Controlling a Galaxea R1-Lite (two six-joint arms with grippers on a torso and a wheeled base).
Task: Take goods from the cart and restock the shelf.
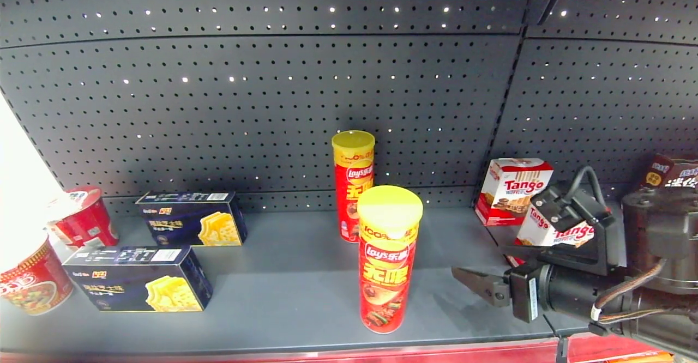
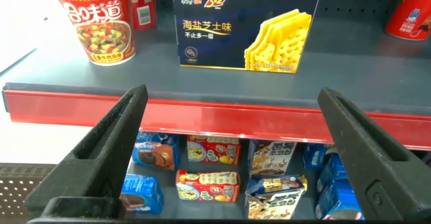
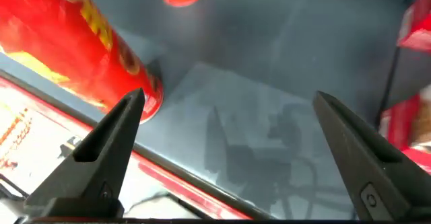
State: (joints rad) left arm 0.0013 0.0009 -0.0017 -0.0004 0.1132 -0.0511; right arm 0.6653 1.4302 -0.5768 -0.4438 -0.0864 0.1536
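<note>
Cups [image 1: 82, 218] and cracker boxes [image 1: 142, 278] fill the left of the head frame. At centre a back can [image 1: 353, 183] and a front can [image 1: 387, 259] stand upright on the shelf [image 1: 283, 286], the front one near the lip, and the right pincer [image 3: 229, 96] hangs spread and empty just to its right. Such a can looks light, stiff and slick, and likely to tip, so I would grip it across the mid-body. The left wrist view adds the left pincer [image 2: 232, 93], spread and empty before the red shelf edge [image 2: 215, 113], with packets [image 2: 209, 183] on a lower level.
</note>
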